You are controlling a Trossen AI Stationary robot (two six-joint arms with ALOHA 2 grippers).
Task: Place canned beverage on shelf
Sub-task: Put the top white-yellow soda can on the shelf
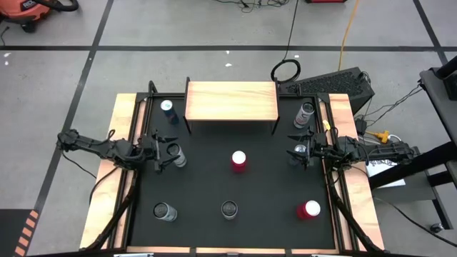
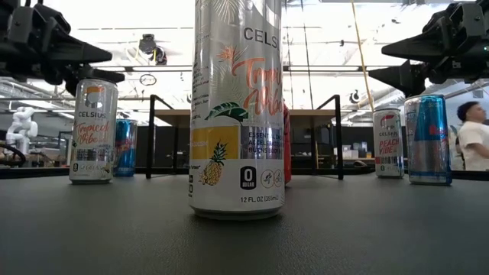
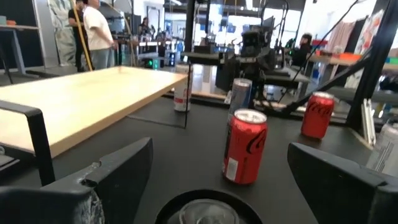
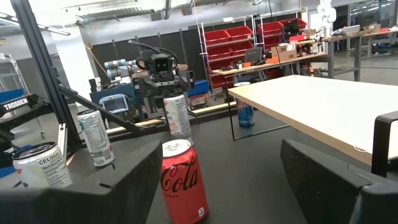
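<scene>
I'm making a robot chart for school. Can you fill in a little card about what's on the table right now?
shelf: light-wood board at the far edge of the black mat, nothing on top
cans on the mat: eight, all upright
red cans: two, one in the middle, one near the front right
left gripper: fingers open, over a silver can
right gripper: fingers open, over a can
cans on shelf so far: none

A robotics lab: red storage bins (image 4: 239, 32) and workbenches (image 4: 292, 59) behind
</scene>
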